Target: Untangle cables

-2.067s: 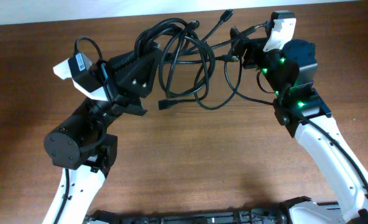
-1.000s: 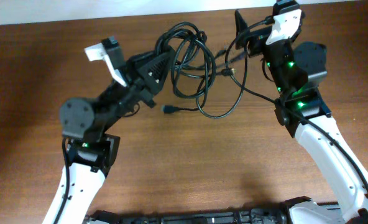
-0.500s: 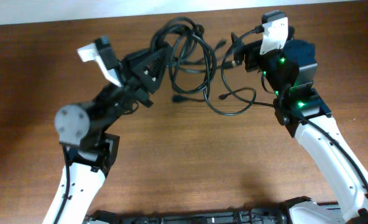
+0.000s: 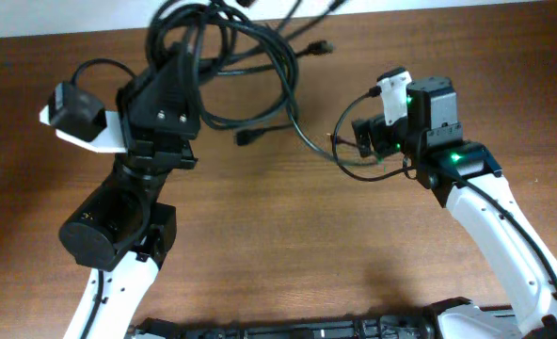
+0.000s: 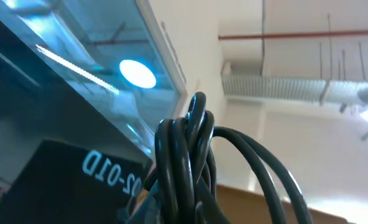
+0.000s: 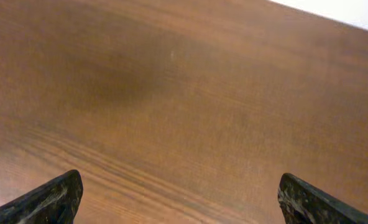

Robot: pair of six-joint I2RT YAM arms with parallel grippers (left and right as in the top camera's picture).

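The cables point(image 4: 224, 42) are a bundle of thin black loops lifted over the far left of the table, and my left gripper point(image 4: 178, 52) is shut on them. In the left wrist view the cables point(image 5: 185, 163) rise as a thick black bunch straight out of the jaws, against the ceiling. One strand trails down to the right, and its loop point(image 4: 352, 166) lies beside my right gripper point(image 4: 361, 139). Loose plug ends point(image 4: 246, 139) hang free. The right gripper point(image 6: 184, 202) is open over bare wood, with nothing between its fingertips point(image 6: 55, 198).
The brown wooden table point(image 4: 288, 245) ends at a pale wall along the far side. The left arm's black joint housing point(image 4: 104, 228) stands over the near left, and the right arm's white link point(image 4: 500, 235) runs along the near right.
The left arm has swung the cable bundle up and to the far left. The right gripper has drawn back from the far edge towards the middle, and one strand now stretches between bundle and right gripper.
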